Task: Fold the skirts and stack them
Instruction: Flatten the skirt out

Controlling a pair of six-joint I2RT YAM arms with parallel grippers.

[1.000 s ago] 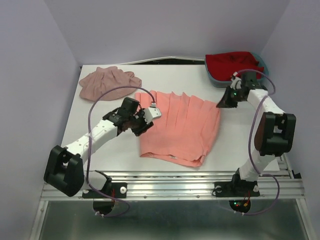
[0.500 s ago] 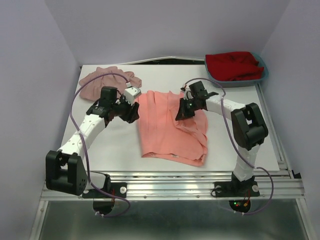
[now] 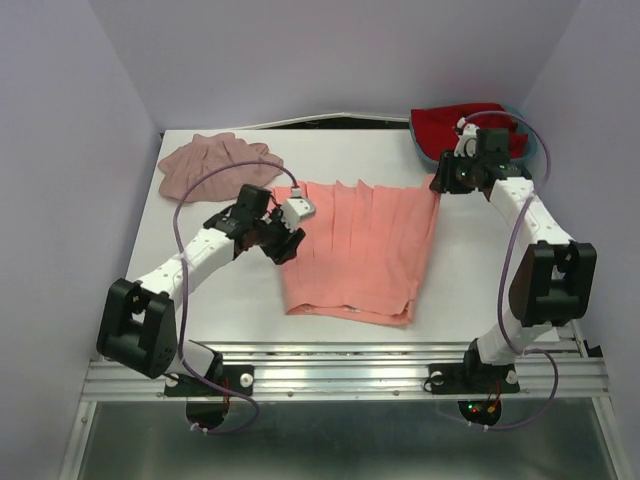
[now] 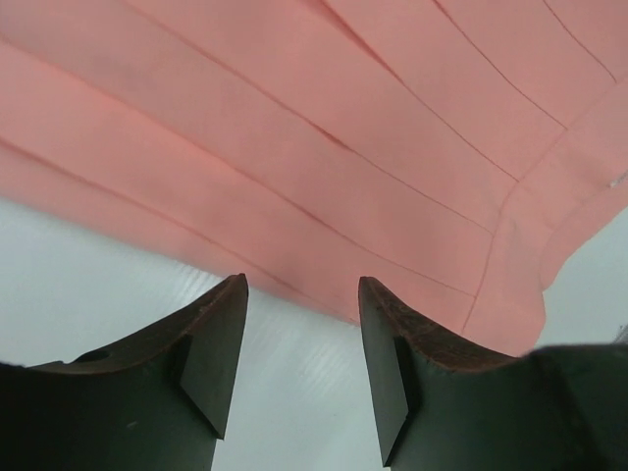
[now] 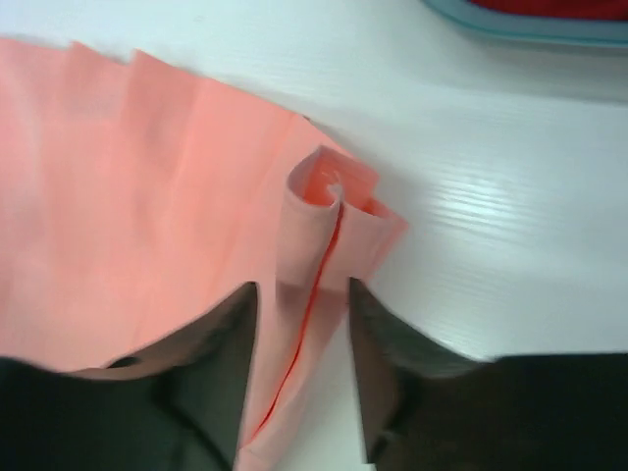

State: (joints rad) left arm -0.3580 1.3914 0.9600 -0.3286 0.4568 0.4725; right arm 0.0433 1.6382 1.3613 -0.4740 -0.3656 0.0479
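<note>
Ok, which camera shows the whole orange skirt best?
The top external view: the salmon-coral pleated skirt lies whole, spread flat on the table. The left wrist view shows only pleats and an edge; the right wrist only a puckered corner.

We read this as a robot lab cell: white table (image 3: 480,290) boxed in by plain lilac walls (image 3: 330,50), aluminium rail (image 3: 350,365) along its near edge carrying bolted arm bases (image 3: 472,378), purple cables (image 3: 180,225) looping.

Readable text: none in any view.
Salmon-coral skirt (image 3: 355,250): no legible label or print.
Mauve-pink skirt (image 3: 210,165), far left of the salmon-coral skirt: no legible label.
Bin (image 3: 418,138), beyond the salmon-coral skirt's far right corner: no legible marking.
</note>
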